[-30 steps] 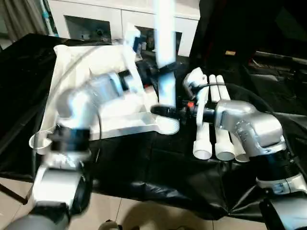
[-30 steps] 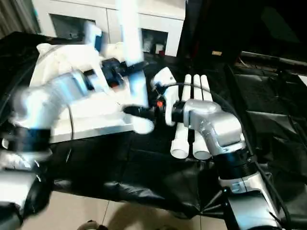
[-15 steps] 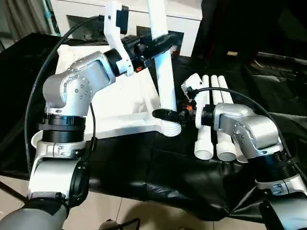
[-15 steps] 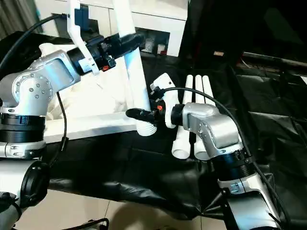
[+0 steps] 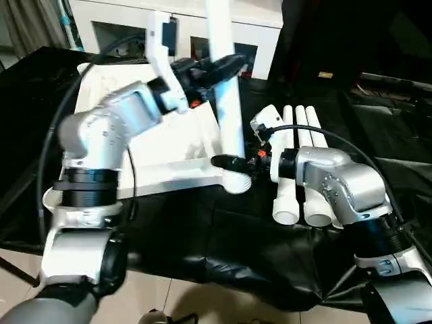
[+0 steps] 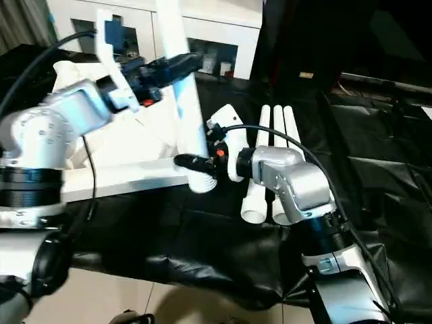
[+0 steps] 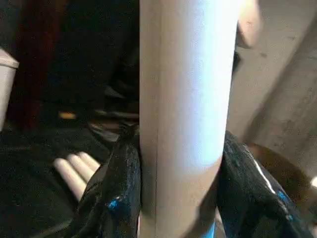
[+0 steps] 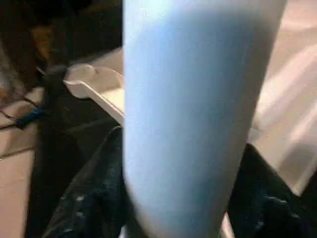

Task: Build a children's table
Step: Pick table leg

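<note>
Leg (image 5: pixel 228 108): I see one white tube standing nearly upright, its lower end at the near right corner socket (image 5: pixel 236 181) of the top (image 5: pixel 169 145).
Left gripper (image 5: pixel 217 67): I have it clamped on the leg high up; in the left wrist view one black finger (image 7: pixel 116 198) lies against each side of the tube, touching it.
Right gripper (image 5: pixel 227 162): I have it at the leg's lower end, just above the socket. In the right wrist view its fingers (image 8: pixel 89 198) flank the tube on both sides and hug it; I read this as a grasp on the leg.
Top: it lies flat with the ribbed underside up on the black cloth (image 5: pixel 223 250), under and behind the left arm. A second rounded socket (image 5: pixel 55 198) shows at its near left corner.
Spare legs (image 5: pixel 304 175): three white tubes lie side by side, touching, on the cloth just right of the standing leg, partly behind the right forearm.
Count: one top, four legs (one held, three lying), two grippers.
Backdrop: a white cabinet (image 5: pixel 135 27) stands behind the work table.
</note>
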{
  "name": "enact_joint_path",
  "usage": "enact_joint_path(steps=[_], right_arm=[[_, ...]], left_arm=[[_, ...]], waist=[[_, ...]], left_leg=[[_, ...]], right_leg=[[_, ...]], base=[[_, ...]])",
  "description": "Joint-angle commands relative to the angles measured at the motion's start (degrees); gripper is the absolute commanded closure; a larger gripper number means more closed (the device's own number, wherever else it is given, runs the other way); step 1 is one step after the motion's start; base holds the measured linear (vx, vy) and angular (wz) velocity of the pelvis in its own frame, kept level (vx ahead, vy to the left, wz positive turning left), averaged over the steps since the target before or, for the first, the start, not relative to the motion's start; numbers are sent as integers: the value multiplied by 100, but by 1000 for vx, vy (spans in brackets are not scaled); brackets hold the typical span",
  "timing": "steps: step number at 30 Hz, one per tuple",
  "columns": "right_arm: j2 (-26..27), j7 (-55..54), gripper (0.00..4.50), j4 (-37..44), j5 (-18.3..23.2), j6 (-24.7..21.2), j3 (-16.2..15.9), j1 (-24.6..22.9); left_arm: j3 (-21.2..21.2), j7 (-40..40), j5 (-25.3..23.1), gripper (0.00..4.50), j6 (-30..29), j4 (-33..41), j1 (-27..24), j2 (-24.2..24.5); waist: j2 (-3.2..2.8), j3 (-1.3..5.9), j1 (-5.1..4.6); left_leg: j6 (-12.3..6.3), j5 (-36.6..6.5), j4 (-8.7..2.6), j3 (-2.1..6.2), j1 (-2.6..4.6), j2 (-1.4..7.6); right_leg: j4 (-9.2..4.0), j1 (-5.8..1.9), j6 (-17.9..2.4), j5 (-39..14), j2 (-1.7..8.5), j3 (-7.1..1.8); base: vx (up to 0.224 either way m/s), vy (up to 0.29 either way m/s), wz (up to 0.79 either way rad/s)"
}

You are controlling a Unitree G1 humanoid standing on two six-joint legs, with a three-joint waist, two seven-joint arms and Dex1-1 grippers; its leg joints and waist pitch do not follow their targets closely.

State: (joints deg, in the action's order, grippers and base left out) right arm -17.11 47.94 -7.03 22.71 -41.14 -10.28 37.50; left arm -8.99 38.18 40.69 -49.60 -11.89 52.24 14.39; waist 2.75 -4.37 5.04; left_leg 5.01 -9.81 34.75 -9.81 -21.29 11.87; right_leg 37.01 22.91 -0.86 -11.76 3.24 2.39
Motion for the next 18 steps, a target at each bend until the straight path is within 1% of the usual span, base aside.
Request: enact_joint_path(steps=[1, 3, 5, 6, 7, 9, 13, 15, 18], right_arm=[[-188, 337, 161, 211, 170, -96, 83, 15], [-343, 585, 146, 282, 187, -92, 4, 2], [-432, 668, 144, 290, 151, -98, -35, 4], [-480, 710, 144, 290, 132, -93, -53, 6], [-515, 743, 144, 287, 123, -90, -61, 11], [-554, 781, 144, 288, 117, -90, -69, 15], [-631, 806, 144, 280, 131, -128, -81, 30], [-647, 815, 144, 273, 147, -162, -86, 31], [-621, 873, 144, 293, 224, -270, -87, 16]], left_arm=[[138, 540, 199, 277, -163, 1, 70, 134], [215, 796, 204, 277, -184, -39, 109, 262], [289, 898, 151, 278, -169, -102, 158, 348], [328, 940, 103, 278, -123, -129, 180, 385], [321, 940, 92, 278, -110, -164, 212, 397], [334, 983, 64, 278, -82, -184, 237, 419], [370, 1073, -4, 278, -44, -228, 285, 475], [393, 1138, -4, 278, -43, -230, 292, 495], [458, 1295, 8, 278, -18, -197, 287, 533]], waist=[[-83, 504, 3], [-88, 507, 14], [-90, 491, 6], [-85, 493, 0], [-93, 491, 1], [-82, 491, 4], [-88, 498, -1], [-80, 504, 0], [-86, 503, 1]], left_leg=[[58, -578, -335, -11, 71, 52], [44, -582, -337, -8, 79, 58], [67, -638, -347, -5, 73, 59], [84, -666, -343, -7, 71, 55], [103, -684, -343, -6, 72, 60], [106, -703, -340, -11, 75, 54], [112, -635, -340, -2, 74, 62], [101, -586, -335, -3, 62, 57], [73, -603, -337, -6, 71, 60]], right_leg=[[-374, -376, -1297, 82, 328, -233], [-372, -381, -1296, 109, 328, -233], [-383, -377, -1285, 45, 327, -231], [-385, -381, -1267, -16, 330, -234], [-389, -378, -1274, -72, 343, -236], [-401, -377, -1267, -149, 339, -236], [-386, -378, -1282, -58, 337, -233], [-372, -391, -1316, 53, 338, -233], [-374, -380, -1359, 75, 336, -229]], base=[[0, 0, 0], [0, 0, 0], [0, 0, 0], [0, 0, 0], [0, 0, 0], [0, 0, 0], [0, 0, 0], [0, 0, 0], [0, 0, 0]])
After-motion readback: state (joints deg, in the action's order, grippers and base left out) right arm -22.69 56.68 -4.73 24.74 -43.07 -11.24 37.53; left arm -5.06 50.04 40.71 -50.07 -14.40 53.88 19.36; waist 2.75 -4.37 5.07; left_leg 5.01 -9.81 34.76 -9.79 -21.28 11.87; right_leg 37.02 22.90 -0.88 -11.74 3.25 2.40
